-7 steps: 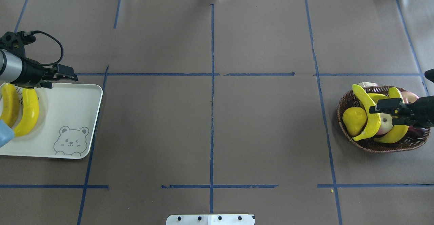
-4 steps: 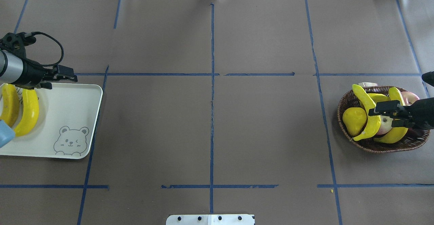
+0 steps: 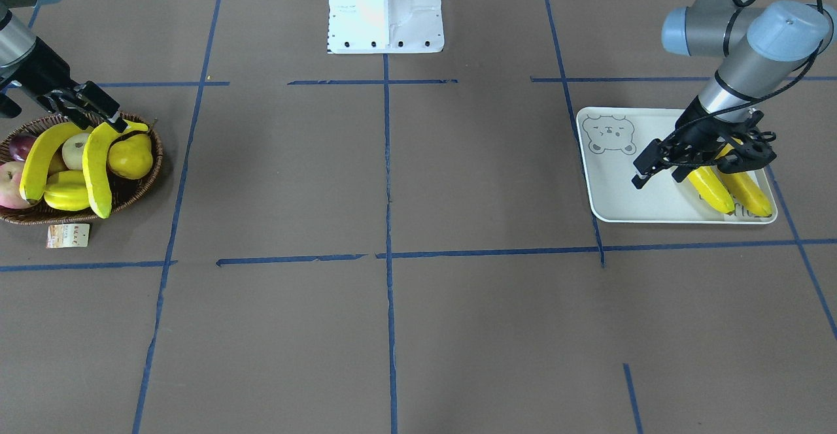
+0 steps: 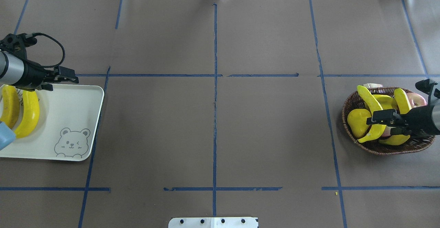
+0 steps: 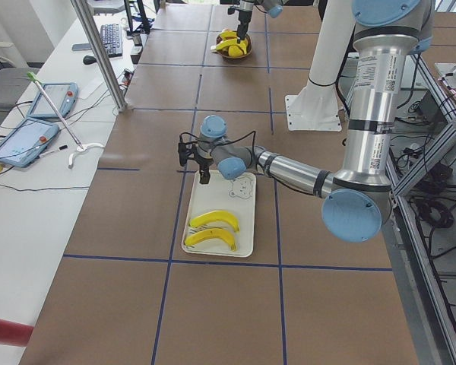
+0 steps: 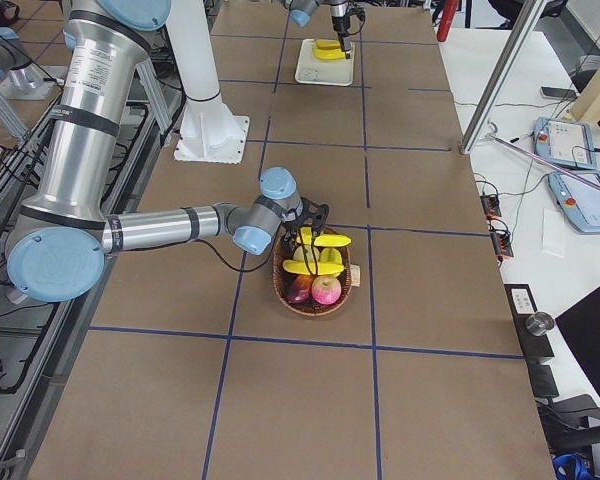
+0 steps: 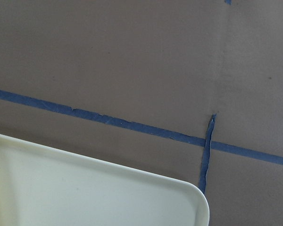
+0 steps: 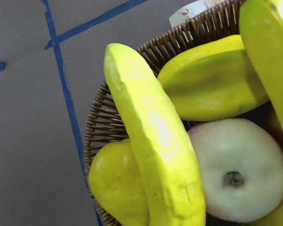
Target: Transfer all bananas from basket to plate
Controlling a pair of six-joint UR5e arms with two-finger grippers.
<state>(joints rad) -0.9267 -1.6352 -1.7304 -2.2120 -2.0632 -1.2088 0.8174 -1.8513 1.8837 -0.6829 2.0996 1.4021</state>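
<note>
Two bananas (image 4: 29, 113) (image 4: 8, 106) lie side by side on the white bear plate (image 4: 68, 118), also in the front view (image 3: 709, 189). My left gripper (image 4: 74, 78) hovers over the plate's far edge, open and empty; its wrist view shows only the plate's corner (image 7: 132, 197). The wicker basket (image 4: 388, 150) holds two more bananas (image 4: 373, 114) (image 4: 400, 99). My right gripper (image 4: 376, 125) is open, low over the basket, its fingers either side of the long banana (image 3: 97, 166). That banana runs up the middle of the right wrist view (image 8: 155, 141).
The basket also holds a yellow pear (image 4: 357, 123), a ridged starfruit (image 8: 212, 80), a pale apple (image 8: 240, 169) and a red apple (image 4: 416, 99). A paper tag (image 3: 67, 235) lies beside the basket. The robot's white base (image 3: 386, 9) stands mid-table.
My right gripper has moved left and lower over the basket, down toward the long banana. My left gripper has hardly moved.
</note>
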